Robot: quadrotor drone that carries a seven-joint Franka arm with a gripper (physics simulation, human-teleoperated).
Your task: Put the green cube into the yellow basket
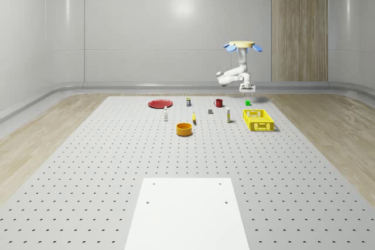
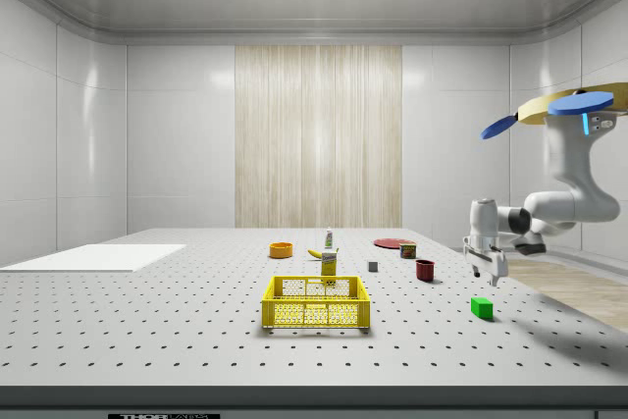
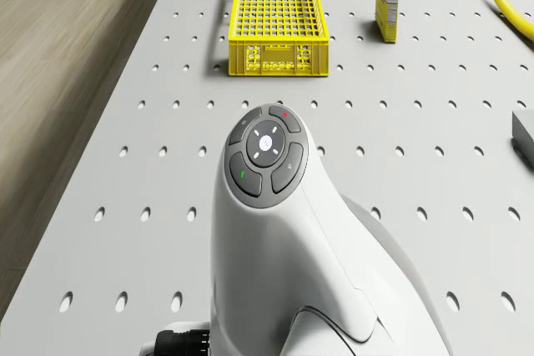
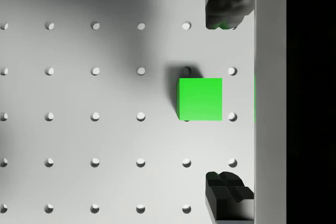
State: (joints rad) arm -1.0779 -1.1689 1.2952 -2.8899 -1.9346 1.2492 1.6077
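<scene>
The green cube point(image 1: 248, 103) point(image 2: 481, 307) lies on the perforated table, behind the yellow basket point(image 1: 258, 120) point(image 2: 316, 302) point(image 3: 279, 14), which holds nothing. The drone point(image 1: 241, 45) point(image 2: 569, 110) hovers above the cube's area, its arm bent down. My gripper point(image 1: 246, 90) point(image 2: 488, 267) hangs a short way over the cube, apart from it. In the wrist view the gripper point(image 4: 226, 100) is open, with dark fingertips point(image 4: 226, 9) on either side of the cube point(image 4: 200, 99), which sits slightly off the line between them.
A red mug point(image 1: 218, 103), red plate point(image 1: 159, 103), orange bowl point(image 1: 184, 129), banana point(image 1: 194, 119), small grey block point(image 1: 210, 111) and a carton point(image 3: 386, 6) stand to the whole-scene view's left of the basket. A white sheet point(image 1: 187, 215) lies at the front. Wooden floor borders the table.
</scene>
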